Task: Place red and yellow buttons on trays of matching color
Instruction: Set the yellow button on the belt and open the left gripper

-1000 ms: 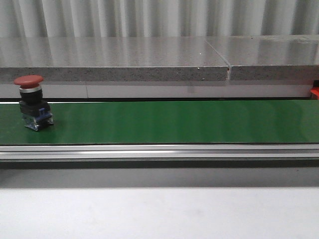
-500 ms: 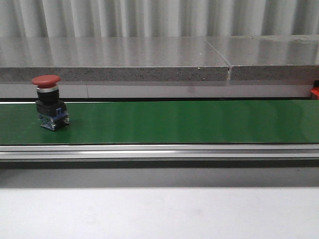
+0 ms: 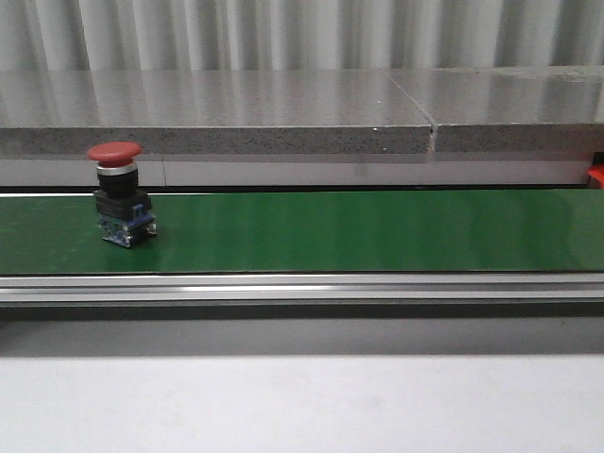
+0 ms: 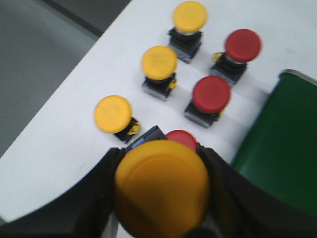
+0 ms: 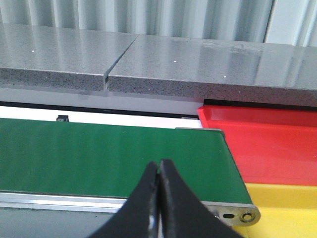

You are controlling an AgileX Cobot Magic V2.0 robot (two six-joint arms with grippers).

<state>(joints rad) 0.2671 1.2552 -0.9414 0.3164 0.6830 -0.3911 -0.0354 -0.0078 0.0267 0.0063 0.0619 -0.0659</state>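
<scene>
Front: red button (image 3: 119,192) upright on green belt (image 3: 359,231), far left end, no hand near.
Left wrist: left hand (image 4: 161,198) clamped on yellow button (image 4: 162,187); loose red and yellow ones on white table (image 4: 69,124) beyond.
Right wrist: right hand (image 5: 159,198) pinched together, nothing in it, over belt; red tray (image 5: 267,144) and yellow tray (image 5: 287,208) past belt end.

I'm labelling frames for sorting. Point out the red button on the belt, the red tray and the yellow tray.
red button (image 3: 113,151), front view, on its red cap.
red tray (image 5: 277,148), right wrist view, on its floor.
yellow tray (image 5: 287,208), right wrist view, on its floor.
</scene>
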